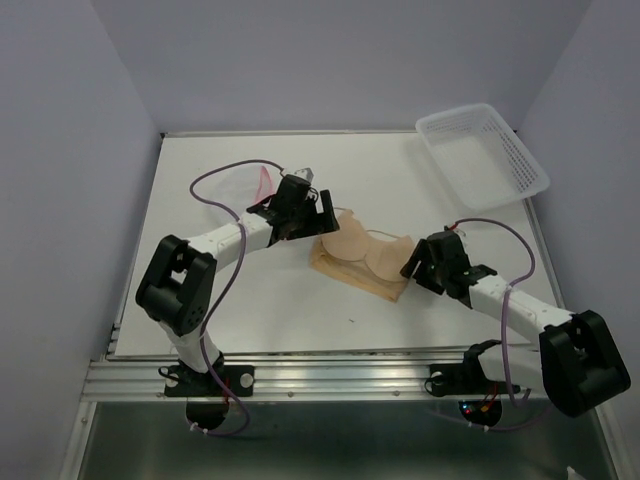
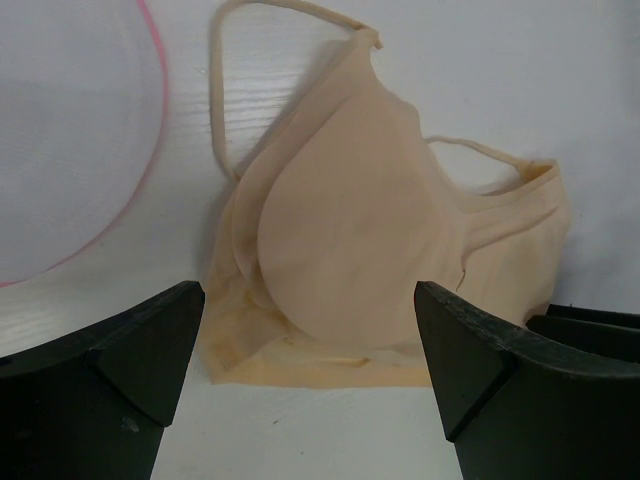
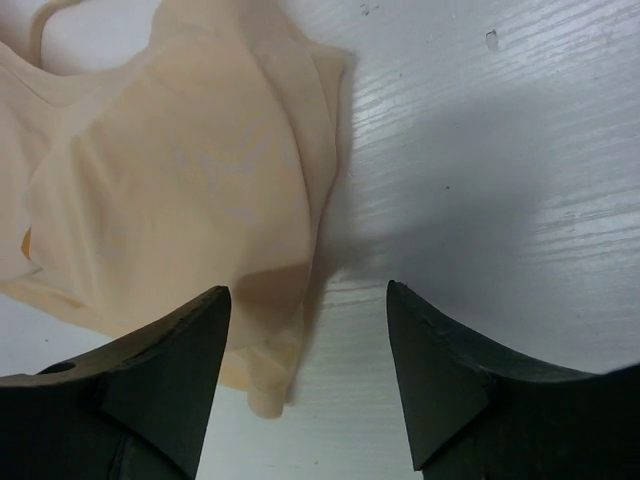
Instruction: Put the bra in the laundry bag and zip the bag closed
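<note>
The peach-beige bra (image 1: 362, 255) lies flat on the white table, mid-centre. My left gripper (image 1: 322, 220) is open at the bra's left end; in the left wrist view the bra (image 2: 360, 240) fills the space ahead of the open gripper (image 2: 310, 345), apart from both fingers. My right gripper (image 1: 411, 264) is open at the bra's right end; in the right wrist view the bra's edge (image 3: 180, 190) hangs between the fingers of the open gripper (image 3: 308, 350), next to the left finger. The white mesh laundry bag (image 1: 238, 184) with its pink rim lies behind the left gripper, and shows in the left wrist view (image 2: 70, 130).
A white slotted plastic basket (image 1: 481, 152) stands at the table's far right corner. Purple cables loop over both arms. Grey-lilac walls close in the table on the left, back and right.
</note>
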